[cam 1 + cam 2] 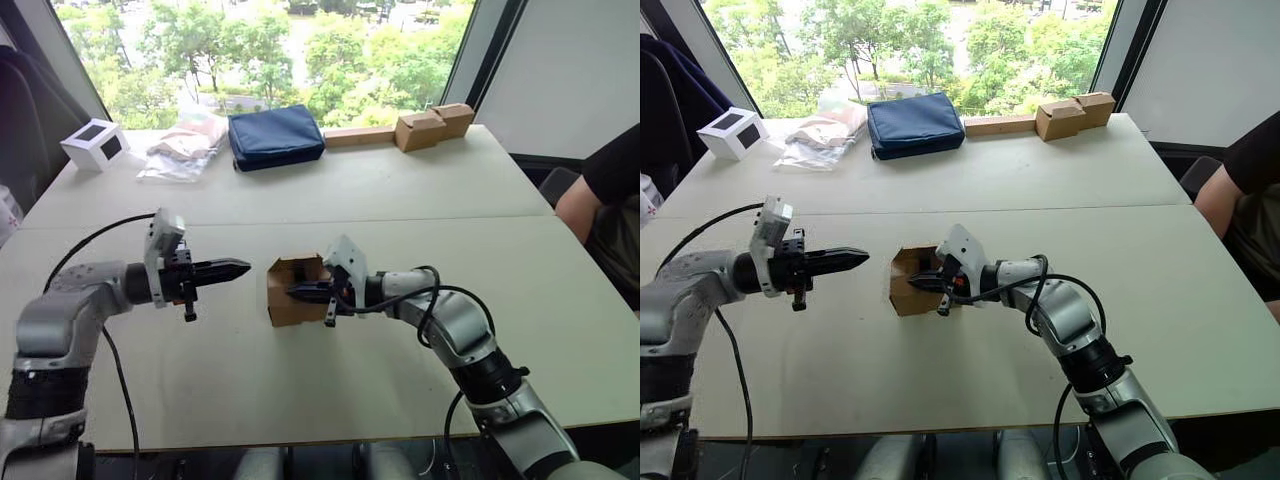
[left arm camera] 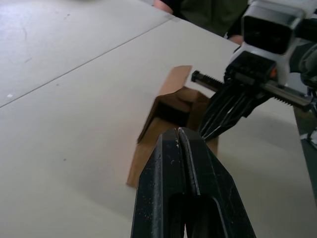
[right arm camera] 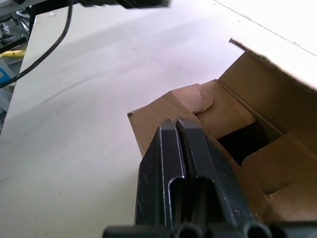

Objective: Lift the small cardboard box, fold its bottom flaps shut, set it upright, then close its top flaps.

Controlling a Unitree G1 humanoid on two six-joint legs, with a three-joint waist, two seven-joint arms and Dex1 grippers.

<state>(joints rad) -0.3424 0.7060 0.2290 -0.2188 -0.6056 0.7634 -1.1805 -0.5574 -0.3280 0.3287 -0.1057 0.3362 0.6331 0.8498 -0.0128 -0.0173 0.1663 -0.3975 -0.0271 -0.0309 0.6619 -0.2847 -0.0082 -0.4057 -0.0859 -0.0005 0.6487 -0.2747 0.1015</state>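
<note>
The small brown cardboard box (image 1: pixel 292 290) sits on the pale table (image 1: pixel 330 380), just left of the middle of the head picture. One end is open, and short brown flaps (image 3: pixel 198 106) hang loose around the dark hole inside. I cannot tell if these are the bottom flaps or the top ones.

The right gripper (image 1: pixel 306 292) is at the box. Its two black fingers (image 3: pixel 181 163) are pressed together, with no gap and nothing between them. The tip lies against the flaps, like a poking stick.

The left gripper (image 1: pixel 240 267) is in the middle left of the head picture. It points at the box but does not touch it. Its fingers (image 2: pixel 181 183) are pressed together too, and it holds nothing.

I think the step now is pushing the flaps closed. To do it well, the right gripper should push slowly and flat on a flap, near its loose edge, so it bends at its fold. The box is light, so it may slide. The left gripper could come up to the far wall to hold it. The small flaps should go in first, then the long ones on top.

A person's arm (image 1: pixel 600 195) in a black sleeve is at the right edge.
</note>
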